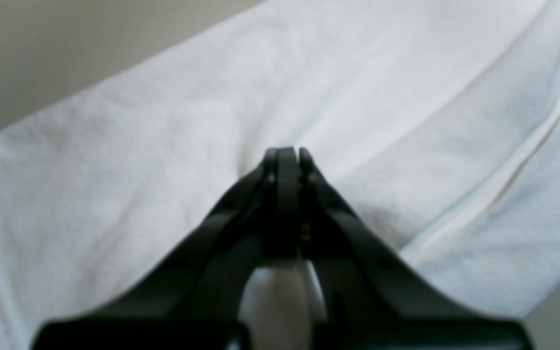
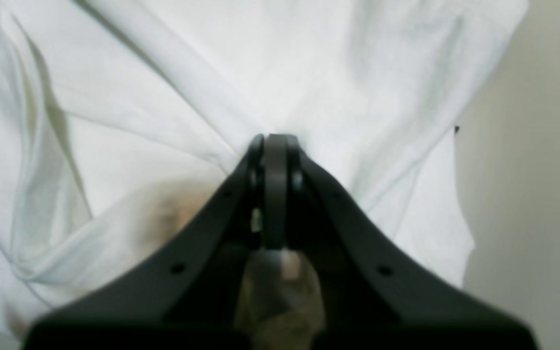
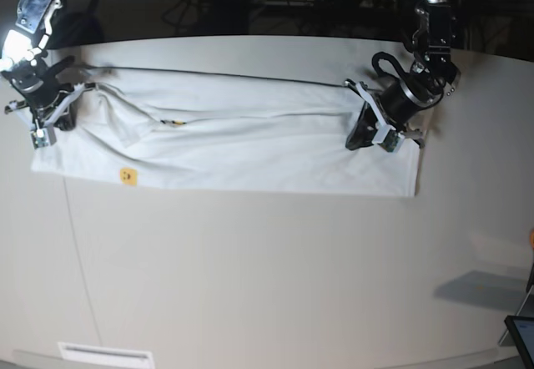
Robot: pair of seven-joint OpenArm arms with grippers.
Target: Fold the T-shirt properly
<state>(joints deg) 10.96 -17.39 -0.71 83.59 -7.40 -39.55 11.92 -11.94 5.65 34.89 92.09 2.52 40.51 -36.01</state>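
1 pale table (image 3: 250, 277) under T-shirt (image 3: 250, 156).

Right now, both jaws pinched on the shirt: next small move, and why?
Probably lower both ends together and lay the far edge back down on the table. The left gripper and right gripper each pinch the T-shirt, which hangs folded above the table, its far edge pulled taut between them.
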